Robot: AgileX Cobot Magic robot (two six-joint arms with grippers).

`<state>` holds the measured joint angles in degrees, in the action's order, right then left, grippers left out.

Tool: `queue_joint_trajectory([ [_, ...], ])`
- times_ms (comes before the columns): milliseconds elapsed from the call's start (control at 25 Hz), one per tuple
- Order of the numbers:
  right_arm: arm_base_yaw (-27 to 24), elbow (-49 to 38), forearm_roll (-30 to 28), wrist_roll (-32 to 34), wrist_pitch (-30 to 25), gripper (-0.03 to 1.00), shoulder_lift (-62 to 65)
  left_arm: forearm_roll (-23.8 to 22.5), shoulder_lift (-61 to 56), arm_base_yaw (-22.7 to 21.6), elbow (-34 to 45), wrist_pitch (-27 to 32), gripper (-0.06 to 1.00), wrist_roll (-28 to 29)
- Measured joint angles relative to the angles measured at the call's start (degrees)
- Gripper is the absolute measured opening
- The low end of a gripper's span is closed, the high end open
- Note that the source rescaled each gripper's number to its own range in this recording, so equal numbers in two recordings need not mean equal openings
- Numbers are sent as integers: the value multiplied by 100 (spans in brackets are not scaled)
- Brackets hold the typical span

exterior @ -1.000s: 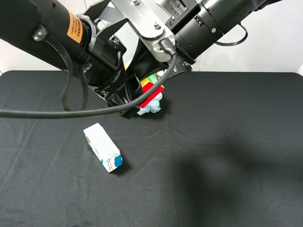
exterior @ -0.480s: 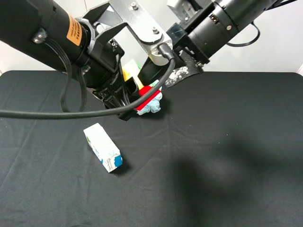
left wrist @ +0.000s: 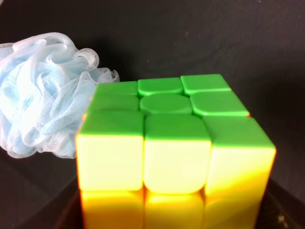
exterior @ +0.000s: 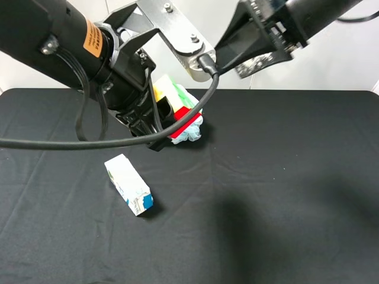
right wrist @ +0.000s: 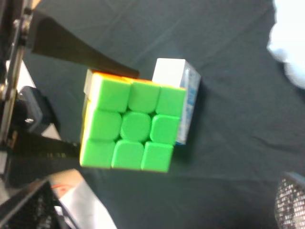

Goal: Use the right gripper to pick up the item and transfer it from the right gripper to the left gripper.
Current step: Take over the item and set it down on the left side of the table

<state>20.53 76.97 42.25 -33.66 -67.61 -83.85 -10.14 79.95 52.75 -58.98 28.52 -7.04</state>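
L gripper [exterior: 167,117] is clamped on the cube [exterior: 173,99], holding it off the cloth near the table's [exterior: 284,177] far edge, left of centre. The green face is toward both wrist cams, w/ yellow & red also showing. Pale blue puff [exterior: 190,131] sits on the cloth just beneath. R gripper [exterior: 237,56] hangs high over the far edge, its 2 fingers apart, well clear of the cube. White-blue carton [exterior: 129,184] lies btwn the puff & the near-left corner.

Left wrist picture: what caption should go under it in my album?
Green-and-yellow cube up close, a pale blue puff on the black cloth beyond.
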Motion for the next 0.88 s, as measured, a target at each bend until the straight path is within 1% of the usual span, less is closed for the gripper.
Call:
queue_joint_trajectory([
  [120,0,0,-429,0,-34,99,274,0,4,0,0,0,0,0],
  [160,0,0,-429,0,-34,99,274,0,4,0,0,14,0,0],
  [240,0,0,-898,0,-56,99,542,-5,4,0,0,95,0,0],
  [280,0,0,-898,0,-56,99,542,-12,4,0,0,147,0,0],
  [320,0,0,-1198,0,-76,99,677,-12,4,0,0,187,0,0],
  [400,0,0,-1464,0,-157,99,790,-12,4,0,0,300,0,0],
  [560,0,-62,-1770,6,-183,99,1011,-16,11,0,0,431,0,0],
  [680,0,-351,-1912,6,-183,99,1258,7,11,0,0,495,0,-13],
  [760,0,-611,-2011,6,-183,99,1444,170,11,0,0,583,0,-174],
  [880,0,-1071,-2147,6,-189,99,1788,749,-8,0,0,678,0,-732],
])
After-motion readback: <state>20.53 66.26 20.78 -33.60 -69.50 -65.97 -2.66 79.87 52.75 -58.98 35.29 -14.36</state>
